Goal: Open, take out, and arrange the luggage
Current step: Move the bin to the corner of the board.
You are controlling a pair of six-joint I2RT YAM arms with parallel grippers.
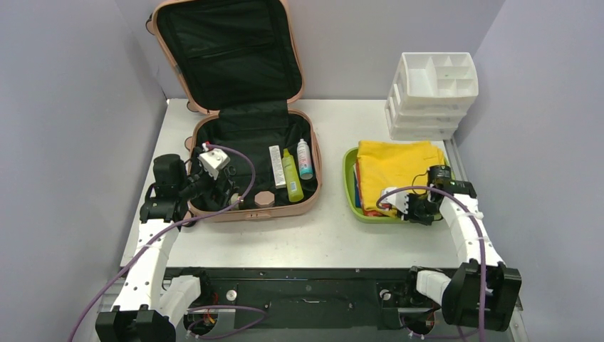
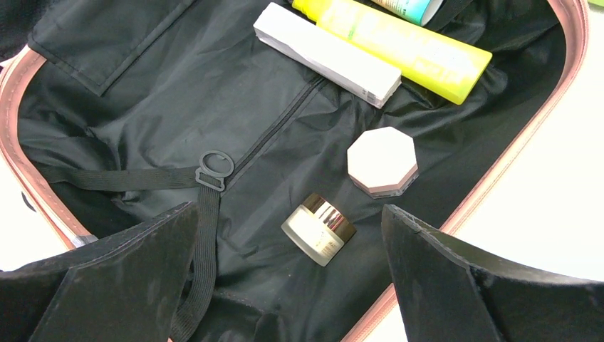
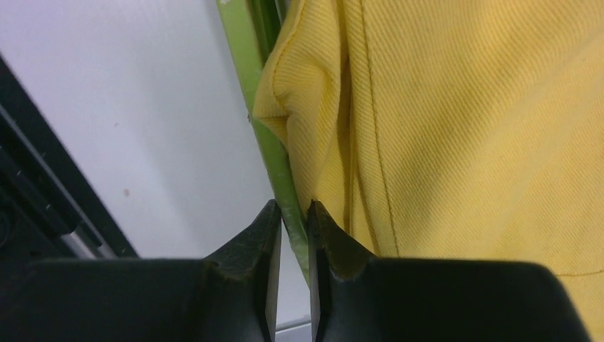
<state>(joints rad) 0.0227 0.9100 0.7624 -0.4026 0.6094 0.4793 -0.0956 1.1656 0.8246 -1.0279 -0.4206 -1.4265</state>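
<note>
The right claw [image 3: 293, 211] pinches the tray [image 3: 246, 64] rim; the left claw [image 2: 288, 209] gapes.

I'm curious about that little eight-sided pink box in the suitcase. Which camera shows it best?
The left wrist view: the eight-sided box lies close and sharp on the black lining of the luggage. The top external view shows it much smaller. The right wrist view misses it.

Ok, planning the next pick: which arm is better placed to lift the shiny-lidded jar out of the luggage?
Left. The left gripper hangs open directly over the jar inside the luggage. The right gripper is across the table, closed on the rim of the green tray.
</note>
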